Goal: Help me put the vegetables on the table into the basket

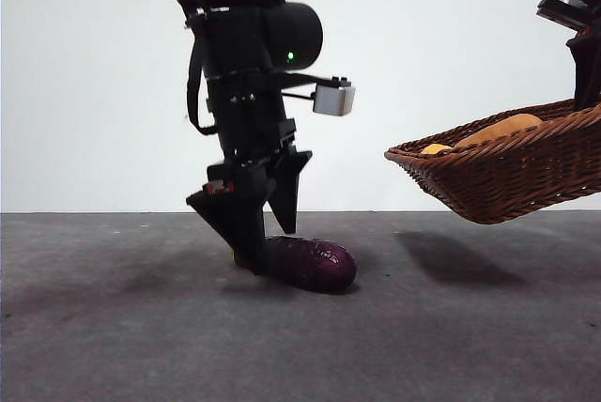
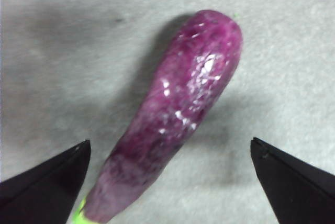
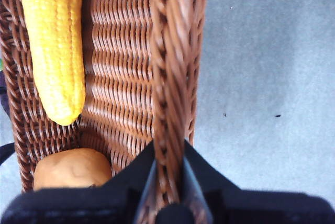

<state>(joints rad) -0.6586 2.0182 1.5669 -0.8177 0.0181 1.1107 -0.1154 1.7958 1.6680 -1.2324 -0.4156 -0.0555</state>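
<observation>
Eggplant, glossy dark purple [image 2: 172,119], lies on the grey matte table [image 1: 113,327] between the left gripper's [image 1: 263,233] wide-open jaws, which should close squarely across it, while beyond, the right gripper [image 3: 168,182] clamps the raised brown wicker basket's [image 1: 507,172] rim.

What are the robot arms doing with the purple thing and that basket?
The left gripper is down at the table with its jaws open around the purple eggplant, not squeezing it yet. The right gripper is shut on the basket rim, holding it tilted in the air. The corn and potato are already inside.
</observation>
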